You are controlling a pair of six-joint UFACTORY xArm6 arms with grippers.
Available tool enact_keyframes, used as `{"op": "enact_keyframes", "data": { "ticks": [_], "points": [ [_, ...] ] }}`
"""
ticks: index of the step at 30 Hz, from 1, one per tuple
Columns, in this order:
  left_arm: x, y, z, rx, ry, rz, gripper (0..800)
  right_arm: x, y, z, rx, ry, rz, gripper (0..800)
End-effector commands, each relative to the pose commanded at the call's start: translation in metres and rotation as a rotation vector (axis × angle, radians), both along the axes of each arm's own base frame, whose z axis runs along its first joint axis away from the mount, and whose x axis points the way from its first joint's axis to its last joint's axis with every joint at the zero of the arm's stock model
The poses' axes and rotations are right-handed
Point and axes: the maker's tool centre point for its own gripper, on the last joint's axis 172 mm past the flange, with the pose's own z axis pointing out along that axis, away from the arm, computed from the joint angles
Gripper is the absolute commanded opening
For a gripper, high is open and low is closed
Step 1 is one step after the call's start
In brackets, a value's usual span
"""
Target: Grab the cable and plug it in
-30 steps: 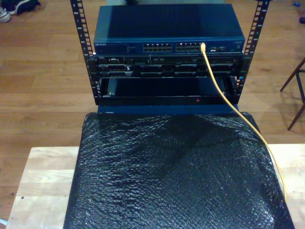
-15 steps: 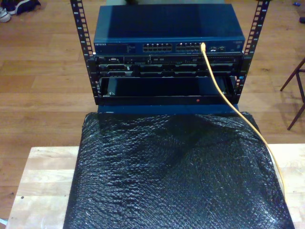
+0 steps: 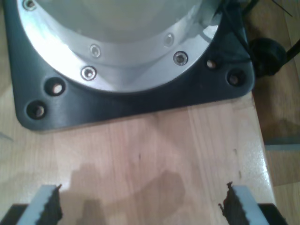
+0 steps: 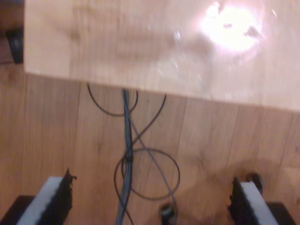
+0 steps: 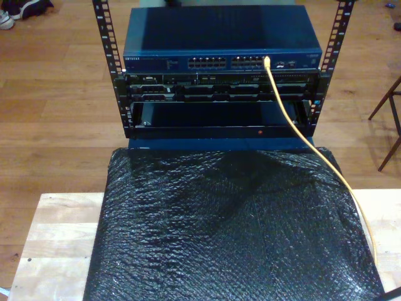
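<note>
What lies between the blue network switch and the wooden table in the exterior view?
In the exterior view, between the switch and the wooden table lie lower rack units and a black bubble-wrap sheet; the yellow cable crosses them.

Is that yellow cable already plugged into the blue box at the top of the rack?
Yes, in the exterior view the yellow cable runs up from the black mat and ends in a port on the blue switch.

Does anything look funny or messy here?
Nothing looks broken or spilled. The yellow cable is already plugged into the blue switch and trails over the black cover. Thin dark wires lie in loose loops on the floor.
</note>
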Motion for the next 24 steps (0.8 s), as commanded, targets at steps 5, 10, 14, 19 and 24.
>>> {"op": "enact_keyframes", "data": {
  "ticks": [5,10,14,19,24],
  "points": [
    [0.0,0.0,0.0,0.0,0.0,0.0,800,-0.006,0.015,-0.024,0.026,0.005,-0.013,798],
    [0.0,0.0,0.0,0.0,0.0,0.0,800,-0.006,0.015,-0.049,-0.013,-0.003,-0.009,798],
    [0.0,0.0,0.0,0.0,0.0,0.0,800,-0.006,0.017,-0.06,-0.027,-0.006,-0.006,798],
    [0.0,0.0,0.0,0.0,0.0,0.0,800,-0.011,0.025,-0.07,-0.005,0.002,-0.017,798],
    [0.0,0.0,0.0,0.0,0.0,0.0,800,-0.022,0.035,-0.078,0.024,0.0,-0.052,799]
  ]
}}
